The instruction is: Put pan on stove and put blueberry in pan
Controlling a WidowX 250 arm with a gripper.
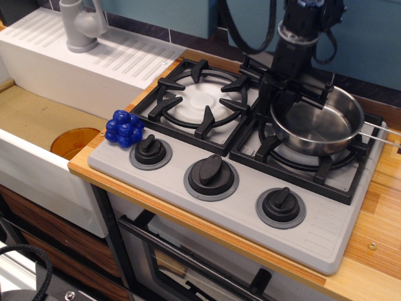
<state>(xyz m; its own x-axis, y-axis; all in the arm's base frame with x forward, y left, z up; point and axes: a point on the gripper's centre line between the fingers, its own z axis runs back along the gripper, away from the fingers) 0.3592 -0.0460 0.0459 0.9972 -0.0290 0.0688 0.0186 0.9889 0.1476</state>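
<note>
The steel pan [322,128] sits on the right burner of the grey stove [322,235], its wire handle pointing right. My gripper [285,103] hangs from above at the pan's left rim. It has one finger outside the rim and one finger inside the pan. I cannot tell whether the fingers touch the rim. The blueberry [124,128] lies at the stove's front left corner beside the left knob, far from the gripper.
The left burner [202,97] has nothing on it. Three black knobs [212,175] line the stove's front. A white sink with a draining board [94,59], a grey tap [81,25] and an orange disc [74,141] is at the left. A wooden counter edge runs along the front.
</note>
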